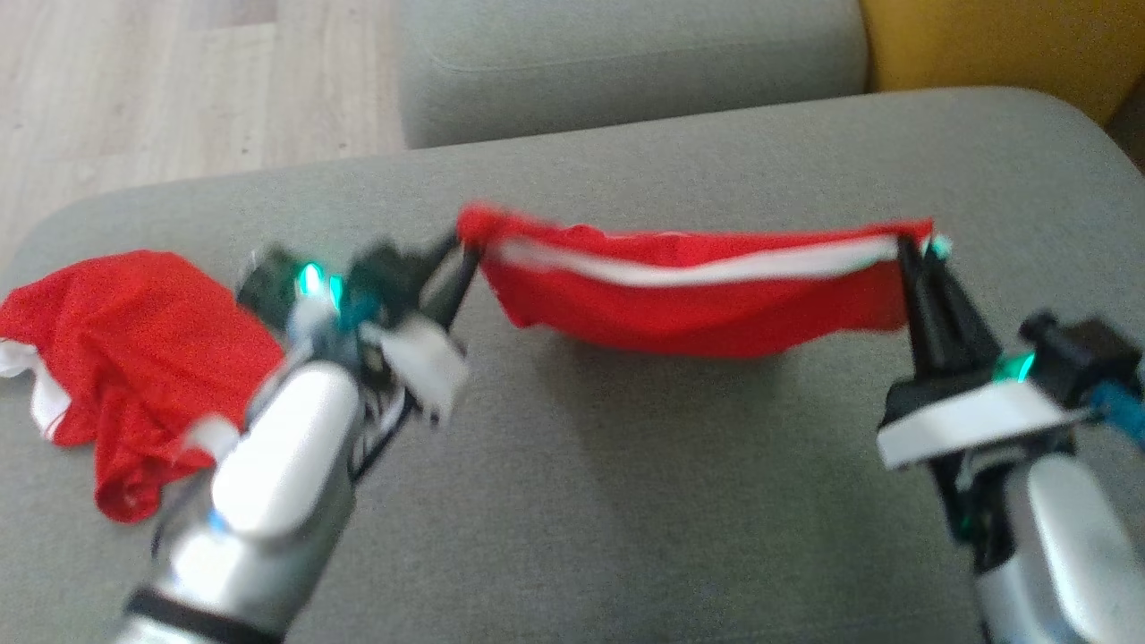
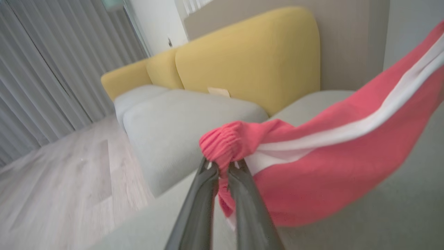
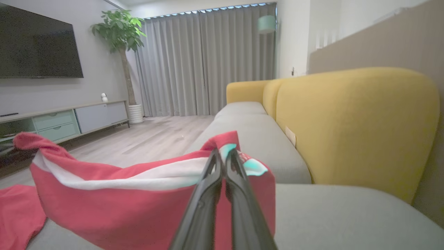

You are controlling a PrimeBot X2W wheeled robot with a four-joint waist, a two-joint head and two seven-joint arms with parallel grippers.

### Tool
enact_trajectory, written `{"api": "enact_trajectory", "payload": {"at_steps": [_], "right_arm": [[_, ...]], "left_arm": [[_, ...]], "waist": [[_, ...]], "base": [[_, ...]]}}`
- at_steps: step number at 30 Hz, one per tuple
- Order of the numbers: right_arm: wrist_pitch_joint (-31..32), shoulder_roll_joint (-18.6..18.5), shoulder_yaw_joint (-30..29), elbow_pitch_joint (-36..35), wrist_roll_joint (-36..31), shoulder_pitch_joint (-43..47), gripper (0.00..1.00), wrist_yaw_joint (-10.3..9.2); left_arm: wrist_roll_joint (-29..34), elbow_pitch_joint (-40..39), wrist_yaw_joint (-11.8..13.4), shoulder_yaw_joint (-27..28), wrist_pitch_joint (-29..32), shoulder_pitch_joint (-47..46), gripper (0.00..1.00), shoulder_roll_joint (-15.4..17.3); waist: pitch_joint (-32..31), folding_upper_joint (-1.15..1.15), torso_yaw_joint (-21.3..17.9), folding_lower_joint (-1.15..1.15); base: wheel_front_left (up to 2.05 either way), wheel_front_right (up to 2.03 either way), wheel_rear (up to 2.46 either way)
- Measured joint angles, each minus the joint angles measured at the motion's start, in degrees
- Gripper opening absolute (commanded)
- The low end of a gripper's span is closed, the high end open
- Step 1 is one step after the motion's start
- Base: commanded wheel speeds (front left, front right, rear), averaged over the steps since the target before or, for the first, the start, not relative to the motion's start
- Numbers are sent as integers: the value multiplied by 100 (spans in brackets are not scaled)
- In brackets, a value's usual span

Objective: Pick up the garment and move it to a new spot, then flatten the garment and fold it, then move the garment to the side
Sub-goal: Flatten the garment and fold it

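Left tool: we are holding the left tool (image 1: 465, 249) closed on one gathered corner of the garment (image 1: 698, 300), its two dark fingers pressing together on the cloth.
Right tool: we are clamping the right tool (image 1: 912, 243) shut on the opposite corner, with the fingers pointing up the head view.
Garment look: it is showing as red fabric with a white band running along its upper edge.
Garment place: it is hanging stretched between the two tools, sagging in the middle, above the grey sofa seat (image 1: 626, 501). We are not managing to tell whether its lowest fold is touching the cushion.
Nearby: another red cloth (image 1: 125, 358) with white trim is lying crumpled on the seat beyond the left arm, apart from the held piece.
Head view: we are seeing both arms and the garment's whole span at once, though blurred.
Left wrist view: we are seeing puckered elastic bunching just above the fingertips, with the yellow backrest (image 2: 249, 59) and wooden floor (image 2: 52, 180) behind.
Right wrist view: we are seeing a turquoise-tinted patch on the cloth beside the fingertips. Further off, grey curtains (image 3: 208, 62), a television (image 3: 38, 45), a potted tree (image 3: 119, 34) and a low cabinet (image 3: 69, 119) are showing.
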Motion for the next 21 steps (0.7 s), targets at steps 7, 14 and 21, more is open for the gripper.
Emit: {"api": "enact_trajectory", "payload": {"at_steps": [7, 14, 21], "right_arm": [[533, -181, -181, -240, -123, -1192, 0, 0], [1105, -9, -512, -471, -387, -1407, 0, 0], [1533, 86, -548, -590, -611, -1229, 0, 0]], "left_arm": [[-615, -411, -44, -138, 454, -1152, 0, 125], [-1325, -616, -44, -114, 828, -1244, 0, 269], [-1753, -899, -44, 41, 1244, -1044, 0, 346]], "waist": [[-197, 0, 245, 0], [-317, 0, 384, 0], [-86, 0, 397, 0]], "base": [[0, 0, 0], [0, 0, 0], [0, 0, 0]]}}
